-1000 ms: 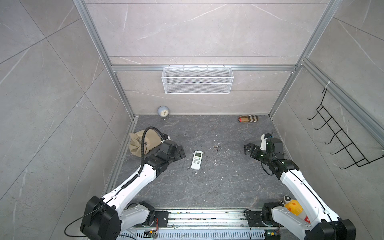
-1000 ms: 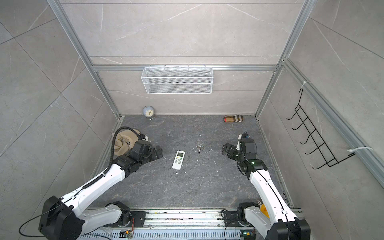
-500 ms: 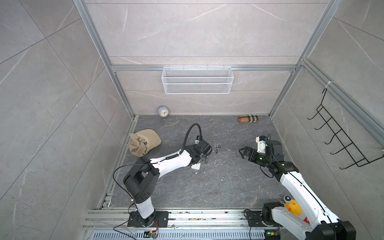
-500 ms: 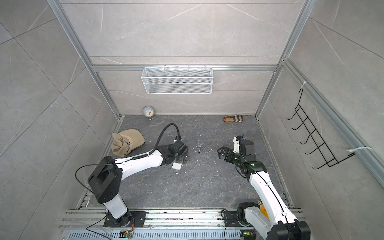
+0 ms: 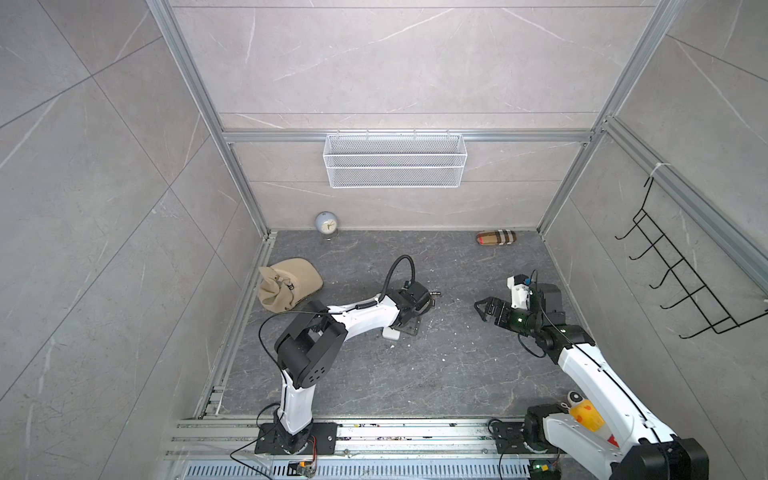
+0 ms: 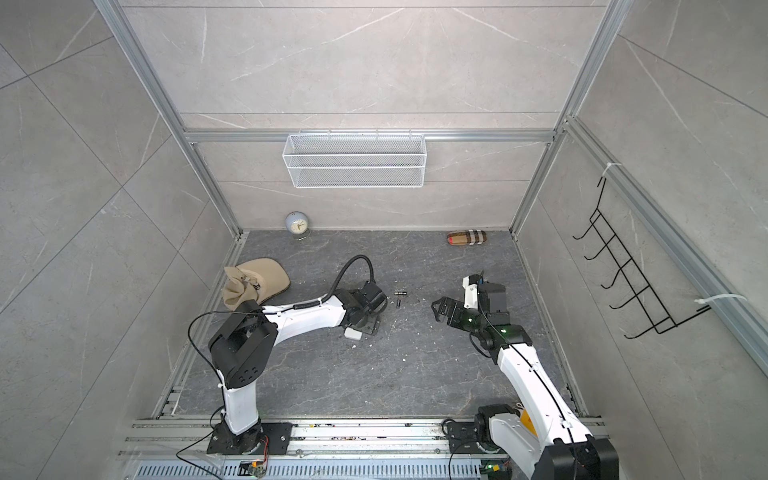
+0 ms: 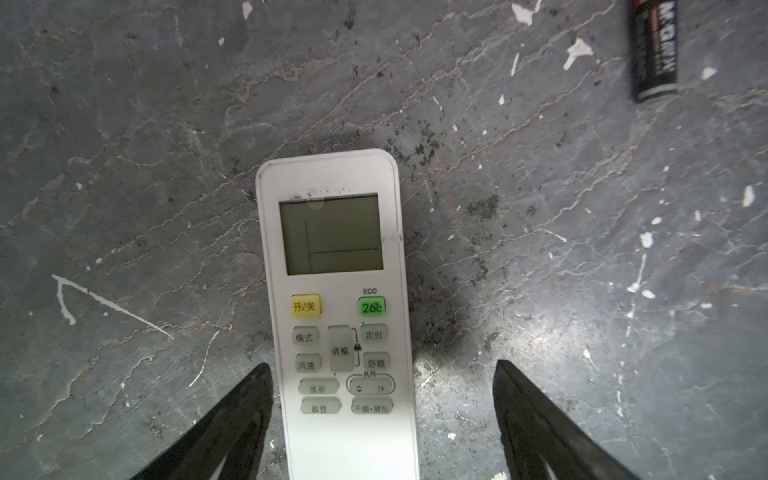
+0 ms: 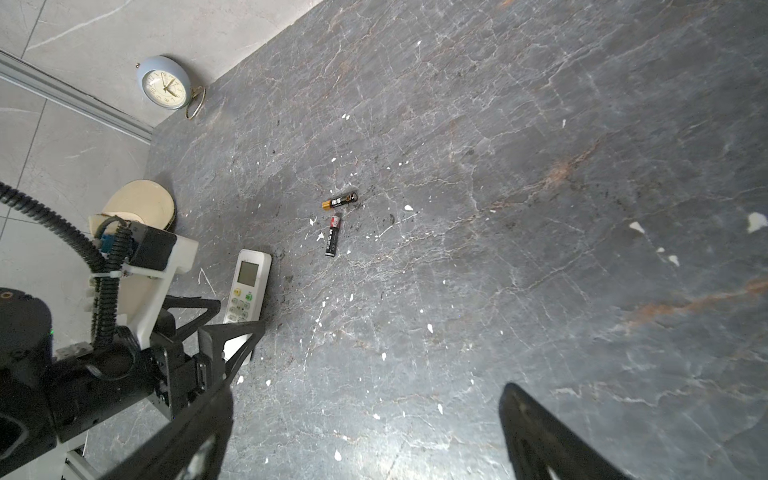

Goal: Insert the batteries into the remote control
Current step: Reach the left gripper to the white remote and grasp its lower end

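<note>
The white remote control (image 7: 338, 291) lies face up on the dark floor, screen and buttons showing. My left gripper (image 7: 381, 363) hangs low over its button end, open, one finger on each side; one finger (image 7: 249, 399) is close to the remote's edge and the other (image 7: 523, 407) stands well clear. From above the arm hides most of the remote (image 5: 390, 333). Two dark batteries (image 8: 340, 200) (image 8: 333, 241) lie loose just beyond the remote, seen in a top view as small cylinders (image 6: 401, 294) (image 6: 397, 304). My right gripper (image 5: 482, 309) hovers open to their right, holding nothing.
A tan cap (image 5: 291, 282) lies at the left wall, a small clock (image 5: 326, 224) at the back left and a plaid pouch (image 5: 496, 238) at the back right. A wire basket (image 5: 395, 160) hangs on the back wall, a black hook rack (image 5: 673, 282) on the right. White specks dot the floor.
My left arm has swung from beside the cap to over the remote, and its jaws have narrowed a little around it. My right gripper has edged toward the middle.
</note>
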Available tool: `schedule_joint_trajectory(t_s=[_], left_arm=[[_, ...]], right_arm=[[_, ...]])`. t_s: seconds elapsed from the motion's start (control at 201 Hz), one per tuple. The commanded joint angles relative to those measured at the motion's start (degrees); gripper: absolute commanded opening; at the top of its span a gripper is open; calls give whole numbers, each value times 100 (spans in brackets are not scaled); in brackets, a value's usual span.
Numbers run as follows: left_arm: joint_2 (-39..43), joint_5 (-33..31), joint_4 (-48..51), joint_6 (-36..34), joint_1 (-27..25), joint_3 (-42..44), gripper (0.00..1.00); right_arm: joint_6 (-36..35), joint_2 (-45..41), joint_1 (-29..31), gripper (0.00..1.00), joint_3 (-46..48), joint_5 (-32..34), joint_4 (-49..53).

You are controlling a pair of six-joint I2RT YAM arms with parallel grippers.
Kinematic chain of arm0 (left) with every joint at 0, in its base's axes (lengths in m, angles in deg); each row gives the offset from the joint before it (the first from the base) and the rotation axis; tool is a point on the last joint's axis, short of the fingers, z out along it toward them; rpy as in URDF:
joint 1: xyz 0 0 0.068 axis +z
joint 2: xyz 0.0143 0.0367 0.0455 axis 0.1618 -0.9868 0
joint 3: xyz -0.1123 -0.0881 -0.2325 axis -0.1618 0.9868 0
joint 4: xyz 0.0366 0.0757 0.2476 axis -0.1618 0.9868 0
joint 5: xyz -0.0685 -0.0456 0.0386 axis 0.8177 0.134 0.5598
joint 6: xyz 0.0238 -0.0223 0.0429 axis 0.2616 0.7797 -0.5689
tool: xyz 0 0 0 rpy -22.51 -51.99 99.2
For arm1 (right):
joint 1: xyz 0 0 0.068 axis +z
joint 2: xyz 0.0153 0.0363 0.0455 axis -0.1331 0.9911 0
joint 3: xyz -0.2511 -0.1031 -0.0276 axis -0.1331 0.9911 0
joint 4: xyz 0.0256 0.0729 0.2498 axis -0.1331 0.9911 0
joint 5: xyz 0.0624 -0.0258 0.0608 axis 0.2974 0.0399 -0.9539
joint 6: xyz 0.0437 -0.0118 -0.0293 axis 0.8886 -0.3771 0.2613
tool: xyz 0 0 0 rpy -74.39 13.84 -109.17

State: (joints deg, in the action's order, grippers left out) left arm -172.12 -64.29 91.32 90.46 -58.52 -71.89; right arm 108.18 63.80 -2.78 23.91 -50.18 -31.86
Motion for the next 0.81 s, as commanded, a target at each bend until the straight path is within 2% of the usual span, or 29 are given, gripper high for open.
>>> schedule_joint_trajectory(t_s=[0.0, 0.319, 0.583, 0.802], left_arm=[[-101, -43, 260, 1, 50, -165, 84], [-194, 131, 251, 133, 307, -81, 84], [-203, 431, 49, 405, 312, -30, 63], [198, 774, -127, 646, 314, 68, 59]], right_arm=[[-70, 99, 18, 99, 102, -149, -232], [-87, 259, 19, 98, 219, -247, -522], [101, 195, 20, 98, 347, -253, -696], [382, 178, 13, 97, 461, -649, -823]])
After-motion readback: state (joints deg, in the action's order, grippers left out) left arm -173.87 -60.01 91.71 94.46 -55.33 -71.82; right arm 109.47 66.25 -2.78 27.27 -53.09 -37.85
